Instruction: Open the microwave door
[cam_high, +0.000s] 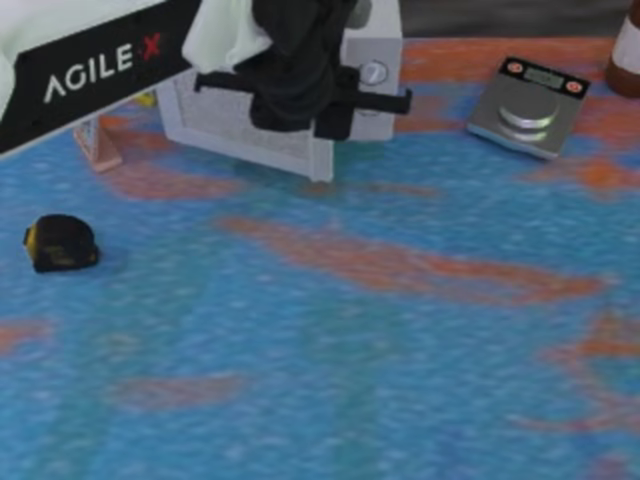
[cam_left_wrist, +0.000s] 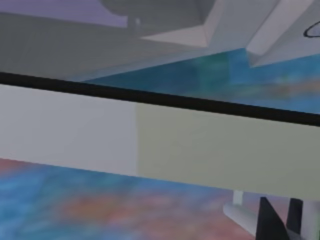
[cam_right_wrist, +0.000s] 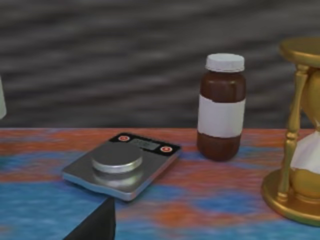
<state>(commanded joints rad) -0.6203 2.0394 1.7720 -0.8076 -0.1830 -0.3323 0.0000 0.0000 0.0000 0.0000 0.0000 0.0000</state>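
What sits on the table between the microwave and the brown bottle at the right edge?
The top view shows a silver kitchen scale between the microwave and brown bottle.

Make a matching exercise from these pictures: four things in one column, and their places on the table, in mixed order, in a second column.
1. microwave door
2. kitchen scale
3. tape measure
4. brown bottle

A. near the table's left edge
B. far side, right of the microwave
C. far right corner, right of the scale
D. under the left arm's wrist

Pairs: 1-D, 2-B, 3-A, 4-C

Scale (cam_high: 529, 108) right of microwave (cam_high: 372, 45)
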